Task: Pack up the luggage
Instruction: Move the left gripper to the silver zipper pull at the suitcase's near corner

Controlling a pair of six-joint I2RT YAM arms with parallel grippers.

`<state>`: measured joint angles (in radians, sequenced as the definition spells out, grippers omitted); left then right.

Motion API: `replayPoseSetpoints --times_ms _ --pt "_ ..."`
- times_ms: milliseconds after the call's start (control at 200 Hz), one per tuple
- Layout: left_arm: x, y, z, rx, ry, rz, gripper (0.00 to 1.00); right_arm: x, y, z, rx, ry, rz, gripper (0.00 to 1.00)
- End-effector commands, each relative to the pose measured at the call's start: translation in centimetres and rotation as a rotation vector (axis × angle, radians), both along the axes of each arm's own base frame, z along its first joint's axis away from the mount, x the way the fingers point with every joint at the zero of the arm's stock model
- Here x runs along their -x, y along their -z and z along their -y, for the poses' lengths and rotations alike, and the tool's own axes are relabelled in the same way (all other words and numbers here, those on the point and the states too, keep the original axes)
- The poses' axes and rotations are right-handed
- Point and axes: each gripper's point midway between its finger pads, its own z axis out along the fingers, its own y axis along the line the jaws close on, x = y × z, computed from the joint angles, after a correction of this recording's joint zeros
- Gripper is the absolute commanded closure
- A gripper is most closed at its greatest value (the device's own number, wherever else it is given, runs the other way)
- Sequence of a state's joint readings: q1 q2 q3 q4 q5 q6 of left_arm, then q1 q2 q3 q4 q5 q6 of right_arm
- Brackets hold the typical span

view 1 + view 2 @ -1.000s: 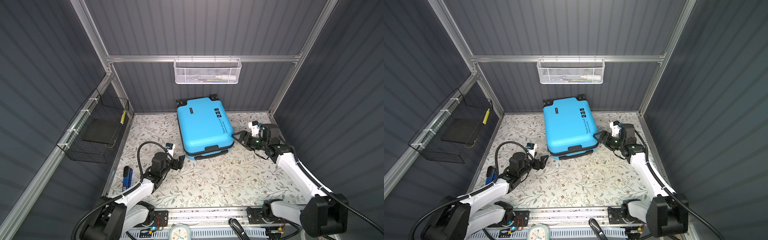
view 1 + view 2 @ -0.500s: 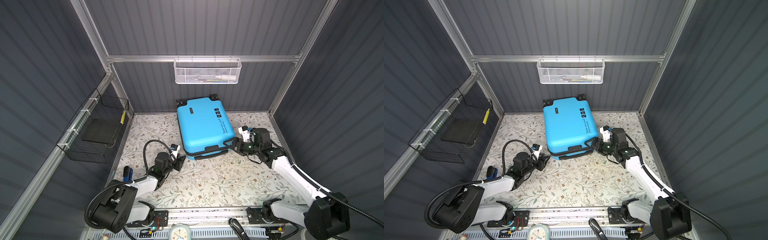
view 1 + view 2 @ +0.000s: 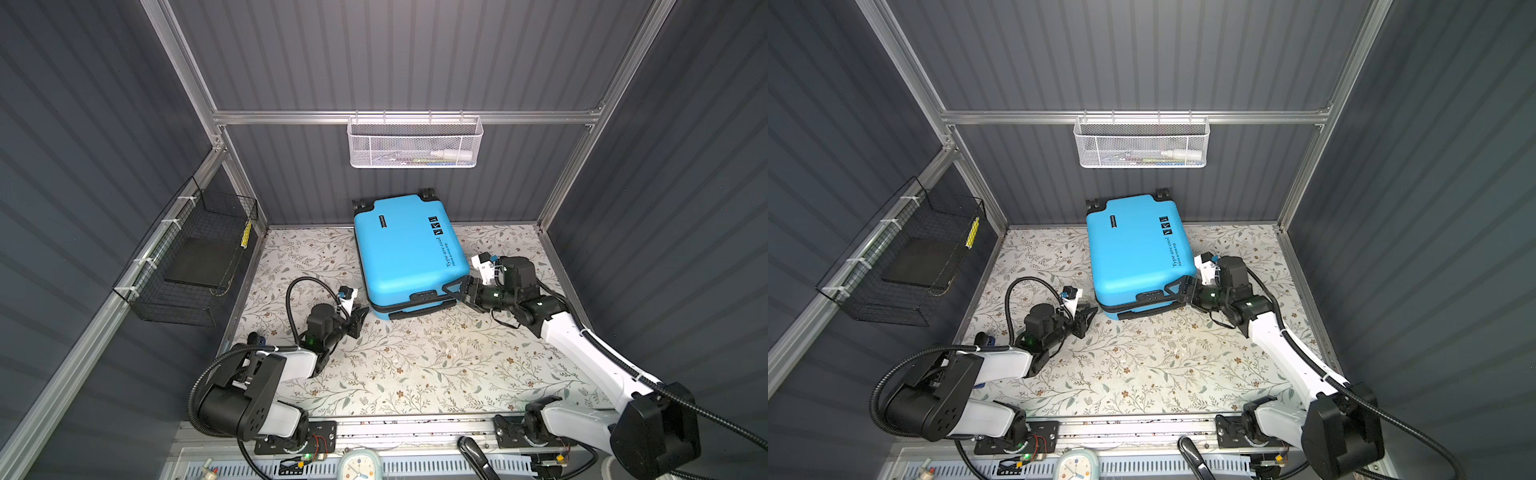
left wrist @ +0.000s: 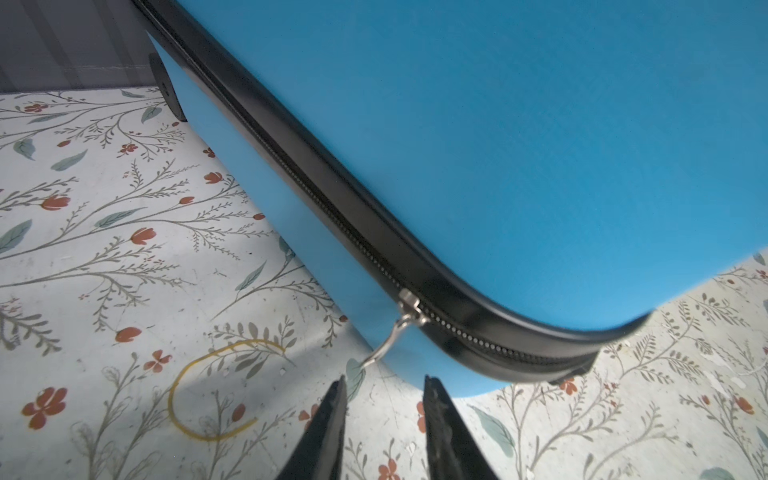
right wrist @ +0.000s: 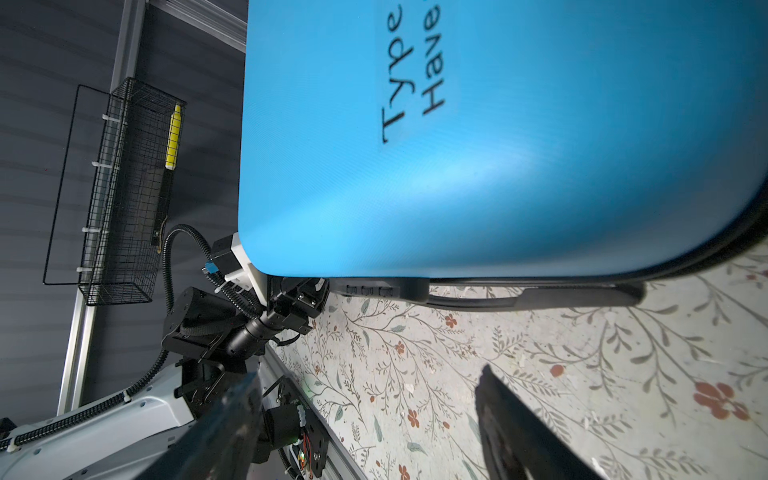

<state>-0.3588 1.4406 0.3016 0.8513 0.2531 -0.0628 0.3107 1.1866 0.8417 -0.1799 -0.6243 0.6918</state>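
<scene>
Left gripper (image 4: 382,380): jaws narrowly parted, clasping nothing, tips just beside the zipper pull (image 4: 388,340) at the near left corner. Right gripper (image 3: 454,289): jaws wide apart, empty, at the near right corner. Luggage (image 3: 405,253): lid down, flat on the floral table (image 3: 415,365), far centre, wheels (image 3: 427,193) farthest.

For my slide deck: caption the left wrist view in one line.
Left gripper, jaws parted, poised just short of the zipper pull on the blue suitcase lying on the floral tabletop.

luggage (image 3: 405,253): bright blue, black lettering, black zip band | tabletop (image 3: 415,365): pale, floral sprigs, red blossoms | wall basket (image 3: 415,147): white mesh
</scene>
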Motion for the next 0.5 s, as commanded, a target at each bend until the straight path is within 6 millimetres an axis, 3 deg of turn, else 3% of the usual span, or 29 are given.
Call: replayPoseSetpoints --times_ms 0,495 --pt "-0.3 -1.1 0.6 0.026 0.040 0.051 0.67 0.1 0.4 -0.1 0.009 0.000 -0.006 0.19" --pt "-0.9 -1.8 2.2 0.091 0.120 0.085 0.68 -0.1 1.5 -0.7 0.012 0.000 -0.035 0.19"
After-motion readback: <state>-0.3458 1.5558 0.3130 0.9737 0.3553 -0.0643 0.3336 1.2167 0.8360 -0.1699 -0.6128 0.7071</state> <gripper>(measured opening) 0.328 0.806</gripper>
